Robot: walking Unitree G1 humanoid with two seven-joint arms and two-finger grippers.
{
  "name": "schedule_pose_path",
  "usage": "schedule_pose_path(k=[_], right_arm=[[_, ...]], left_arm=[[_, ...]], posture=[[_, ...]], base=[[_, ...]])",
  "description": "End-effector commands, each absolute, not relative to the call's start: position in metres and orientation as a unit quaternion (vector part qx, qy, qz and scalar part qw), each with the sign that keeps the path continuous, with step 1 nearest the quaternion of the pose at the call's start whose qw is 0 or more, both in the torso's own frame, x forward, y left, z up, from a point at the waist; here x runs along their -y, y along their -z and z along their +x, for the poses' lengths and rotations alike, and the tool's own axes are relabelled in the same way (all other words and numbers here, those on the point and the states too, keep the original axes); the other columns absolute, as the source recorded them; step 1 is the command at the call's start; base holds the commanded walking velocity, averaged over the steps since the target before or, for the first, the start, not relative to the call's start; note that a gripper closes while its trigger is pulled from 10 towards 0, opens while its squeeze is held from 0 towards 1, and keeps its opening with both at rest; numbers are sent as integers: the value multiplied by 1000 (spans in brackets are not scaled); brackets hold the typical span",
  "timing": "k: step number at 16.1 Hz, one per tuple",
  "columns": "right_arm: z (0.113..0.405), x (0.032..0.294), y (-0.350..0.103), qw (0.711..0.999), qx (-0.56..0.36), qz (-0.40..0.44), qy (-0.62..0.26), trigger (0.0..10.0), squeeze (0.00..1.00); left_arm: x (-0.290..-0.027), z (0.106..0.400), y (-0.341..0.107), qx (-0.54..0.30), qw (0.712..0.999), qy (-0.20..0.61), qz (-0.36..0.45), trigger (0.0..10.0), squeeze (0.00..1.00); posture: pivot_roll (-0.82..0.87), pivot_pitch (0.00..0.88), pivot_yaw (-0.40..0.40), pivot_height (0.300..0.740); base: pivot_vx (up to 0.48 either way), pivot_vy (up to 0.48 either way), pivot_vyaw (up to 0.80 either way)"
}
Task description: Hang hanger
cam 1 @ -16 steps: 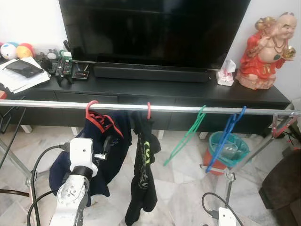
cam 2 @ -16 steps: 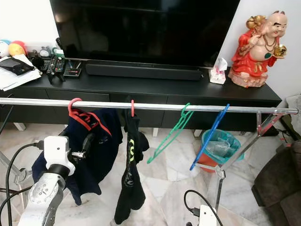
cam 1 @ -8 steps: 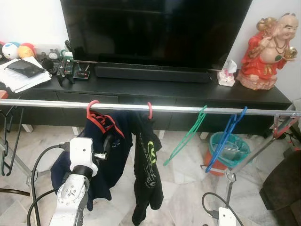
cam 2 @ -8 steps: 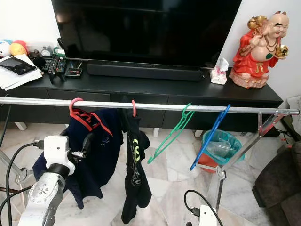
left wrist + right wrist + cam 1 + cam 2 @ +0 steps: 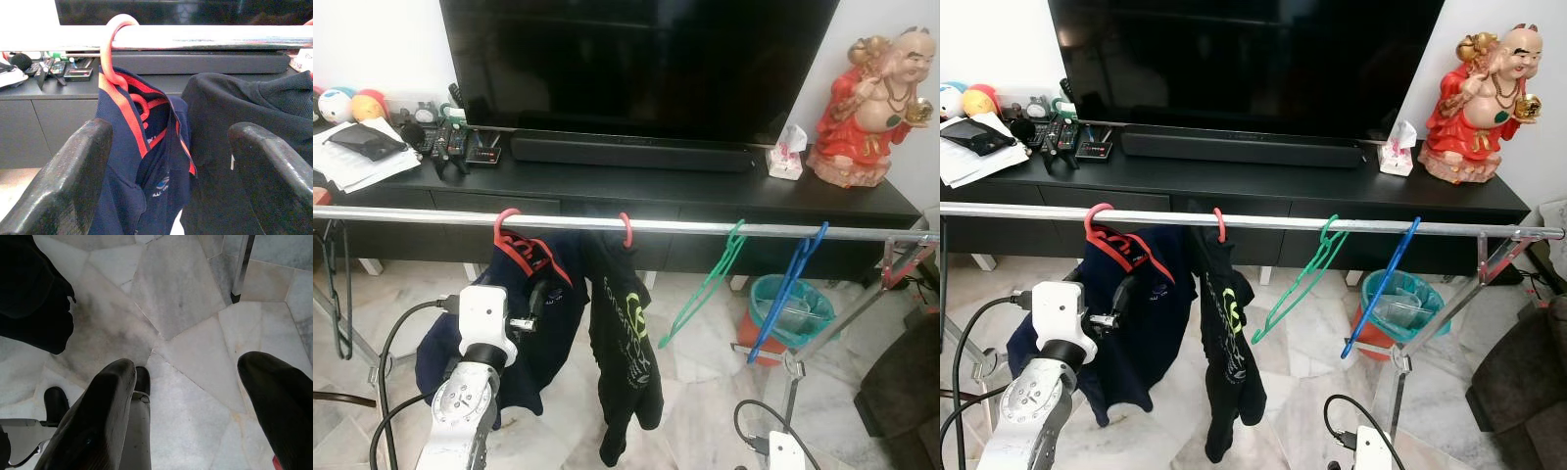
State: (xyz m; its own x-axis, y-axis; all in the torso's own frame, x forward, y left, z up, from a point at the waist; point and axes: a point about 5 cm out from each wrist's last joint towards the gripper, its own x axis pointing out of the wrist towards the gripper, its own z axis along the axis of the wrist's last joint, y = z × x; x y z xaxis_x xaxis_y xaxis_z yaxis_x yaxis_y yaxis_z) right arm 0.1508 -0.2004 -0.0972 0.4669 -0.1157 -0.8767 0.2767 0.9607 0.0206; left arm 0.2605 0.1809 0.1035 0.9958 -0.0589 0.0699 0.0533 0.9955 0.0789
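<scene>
In the left eye view a silver rail (image 5: 636,224) runs across the scene in front of a black TV stand (image 5: 705,191). A red hanger (image 5: 506,227) carrying a navy shirt (image 5: 553,294) hooks over the rail, straight above and just beyond the left gripper (image 5: 536,297), which is raised close to the shirt. Next along the rail, away from that gripper, hang a black shirt (image 5: 626,352), a green hanger (image 5: 705,289) and a blue hanger (image 5: 783,294), both bare and tilted.

The right eye view shows the same row, with a red figurine (image 5: 1479,93) on the stand far to the side.

In the left wrist view the gripper's two fingers (image 5: 73,181) are spread wide apart with nothing between them; the red hanger's hook sits on the rail ahead and above them, the navy shirt directly ahead.

In the right wrist view the right gripper (image 5: 188,406) points down at the marble floor (image 5: 181,293), fingers spread and empty.
</scene>
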Motion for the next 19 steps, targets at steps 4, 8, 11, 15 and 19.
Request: schedule_pose_path(k=[4,8,11,15,19], right_arm=[[150,203,97,853,-500,84,123,10000,0],[154,204,95,856,-493,86,128,10000,0],[153,203,96,856,-490,93,138,10000,0],[152,203,96,856,-490,95,135,10000,0],[151,203,96,856,-489,97,138,10000,0]], left_arm=[[-177,263,-106,38,997,37,46,10000,0],[-175,265,-108,41,998,36,39,10000,0],[-171,264,-102,30,998,45,34,10000,0],[-172,264,-103,30,998,45,33,10000,0],[-175,259,-96,18,999,37,34,10000,0]], posture=[[366,0,-119,736],[271,0,-123,736],[249,0,-106,736],[246,5,-103,736],[232,0,-98,736]], base=[[0,0,0],[0,0,0],[0,0,0],[0,0,0],[0,0,0]])
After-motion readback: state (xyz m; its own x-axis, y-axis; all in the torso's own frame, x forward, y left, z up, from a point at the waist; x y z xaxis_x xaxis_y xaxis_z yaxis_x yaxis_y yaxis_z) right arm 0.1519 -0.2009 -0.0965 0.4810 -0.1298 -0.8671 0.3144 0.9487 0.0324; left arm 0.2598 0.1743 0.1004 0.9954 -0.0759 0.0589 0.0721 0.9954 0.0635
